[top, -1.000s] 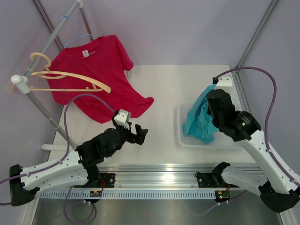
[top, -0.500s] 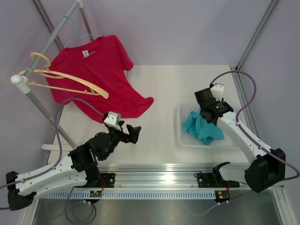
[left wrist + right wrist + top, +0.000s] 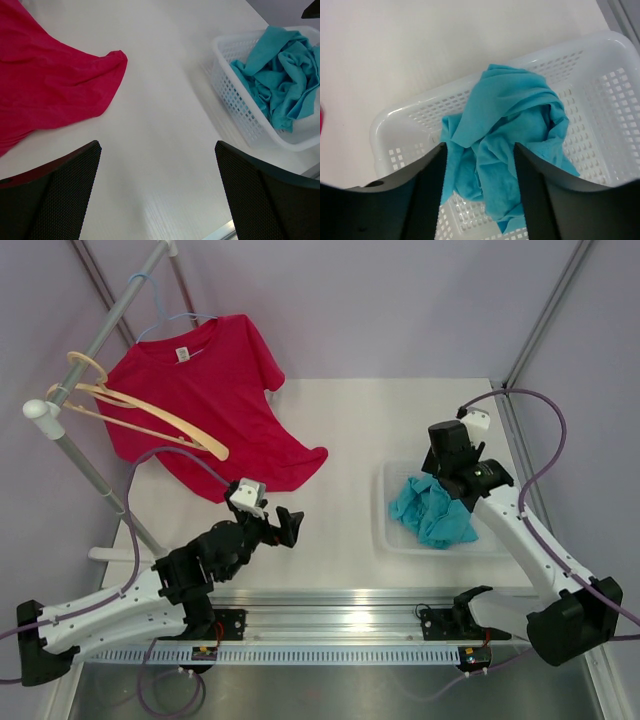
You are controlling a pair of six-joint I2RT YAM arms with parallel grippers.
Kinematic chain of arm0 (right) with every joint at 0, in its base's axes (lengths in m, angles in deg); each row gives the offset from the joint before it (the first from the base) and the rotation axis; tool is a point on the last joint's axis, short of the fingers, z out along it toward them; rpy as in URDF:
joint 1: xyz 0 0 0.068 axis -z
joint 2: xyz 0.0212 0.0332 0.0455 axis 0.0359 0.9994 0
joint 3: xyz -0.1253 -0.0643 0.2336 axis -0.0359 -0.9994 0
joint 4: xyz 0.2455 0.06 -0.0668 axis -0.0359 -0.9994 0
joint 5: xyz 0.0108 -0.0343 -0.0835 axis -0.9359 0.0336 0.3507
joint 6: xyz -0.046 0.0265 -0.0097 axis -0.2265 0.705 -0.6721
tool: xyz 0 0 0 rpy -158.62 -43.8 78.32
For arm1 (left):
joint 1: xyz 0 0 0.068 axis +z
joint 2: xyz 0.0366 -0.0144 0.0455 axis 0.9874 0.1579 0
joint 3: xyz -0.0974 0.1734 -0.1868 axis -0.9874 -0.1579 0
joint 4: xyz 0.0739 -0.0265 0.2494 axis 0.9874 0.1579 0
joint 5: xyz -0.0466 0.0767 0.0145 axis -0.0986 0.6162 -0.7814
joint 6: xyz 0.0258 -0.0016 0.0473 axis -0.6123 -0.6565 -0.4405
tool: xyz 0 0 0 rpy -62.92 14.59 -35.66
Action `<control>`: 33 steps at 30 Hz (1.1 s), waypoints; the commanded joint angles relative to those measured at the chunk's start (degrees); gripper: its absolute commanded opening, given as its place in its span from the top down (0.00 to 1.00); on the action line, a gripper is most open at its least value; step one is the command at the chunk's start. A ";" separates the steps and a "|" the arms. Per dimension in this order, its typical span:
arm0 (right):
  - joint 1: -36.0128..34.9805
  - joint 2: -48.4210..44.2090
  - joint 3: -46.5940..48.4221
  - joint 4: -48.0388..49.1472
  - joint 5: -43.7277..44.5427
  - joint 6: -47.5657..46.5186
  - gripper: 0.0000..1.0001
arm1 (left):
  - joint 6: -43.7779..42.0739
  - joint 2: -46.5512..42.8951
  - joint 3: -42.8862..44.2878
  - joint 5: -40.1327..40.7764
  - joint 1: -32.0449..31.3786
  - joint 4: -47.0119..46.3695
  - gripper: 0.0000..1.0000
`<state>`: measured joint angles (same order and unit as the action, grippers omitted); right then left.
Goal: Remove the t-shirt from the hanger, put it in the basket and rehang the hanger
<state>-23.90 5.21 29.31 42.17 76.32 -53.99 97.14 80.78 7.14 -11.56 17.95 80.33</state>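
- The white table (image 3: pixel 350 430) looks the same as before.
- The red t-shirt (image 3: pixel 200 400) is on a thin blue hanger (image 3: pixel 165 325) on the rail (image 3: pixel 110 320) at the far left. Its bottom edge lies on the table. It has not moved.
- The white basket (image 3: pixel 384 510) sits on the right side of the table, in the same spot.
- The blue shirt (image 3: pixel 432 512) now lies bunched up in the basket. A second ago it was held up high.
- The bare wooden hanger (image 3: pixel 150 416) has tipped a bit lower in front of the red t-shirt.
- The right gripper (image 3: pixel 480 150) is over the blue shirt, fingers wide apart and holding nothing.
- The left gripper (image 3: pixel 157 150) has hardly moved. It is over the near left of the table, close to the red edge, fingers wide apart and holding nothing.
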 commanded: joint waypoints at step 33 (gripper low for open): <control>3.48 6.81 1.36 -3.38 3.34 11.53 0.24 | 1.10 -0.42 3.91 0.55 -0.24 1.95 0.01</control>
<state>-20.76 16.58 24.94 42.56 80.06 -39.61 97.29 80.41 7.47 -12.80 17.95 82.10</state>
